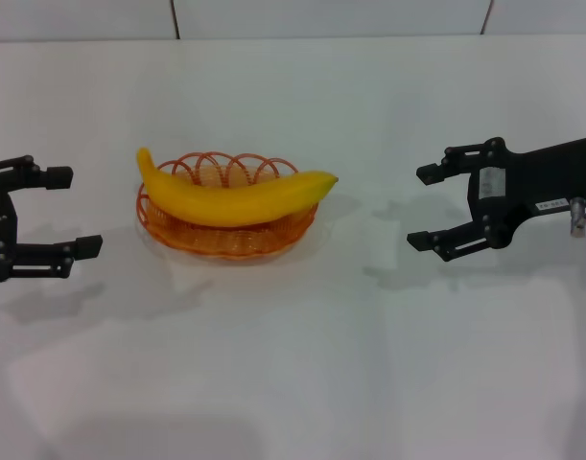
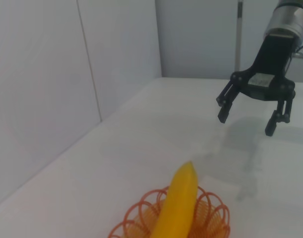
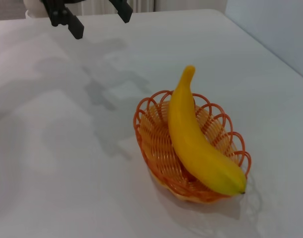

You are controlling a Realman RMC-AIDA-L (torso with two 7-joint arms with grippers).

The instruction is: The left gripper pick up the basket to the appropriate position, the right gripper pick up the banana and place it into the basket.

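The banana [image 1: 237, 196] lies in the basket [image 1: 225, 235], lengthwise across it, both ends reaching past the scalloped rim. Its stem end rises over the rim on my left side and its blunt tip pokes out over the rim on my right. In my right wrist view the banana [image 3: 198, 144] rests along the basket's [image 3: 156, 148] floor and leans on the wire loops. In my left wrist view only the far part of the basket [image 2: 211, 213] and of the banana [image 2: 178, 203] shows, so I cannot judge from there how the fruit sits lower down.

The basket stands on the white table [image 1: 293, 364], about midway between my two arms.

My left gripper [image 1: 62, 211] hangs off to the left of the basket, well apart from it, fingers spread wide and holding nothing. My right gripper [image 1: 422, 206] is off to the right, also well apart, jaws parted and empty; the left wrist view shows it [image 2: 248, 119] above the tabletop with its shadow beneath.
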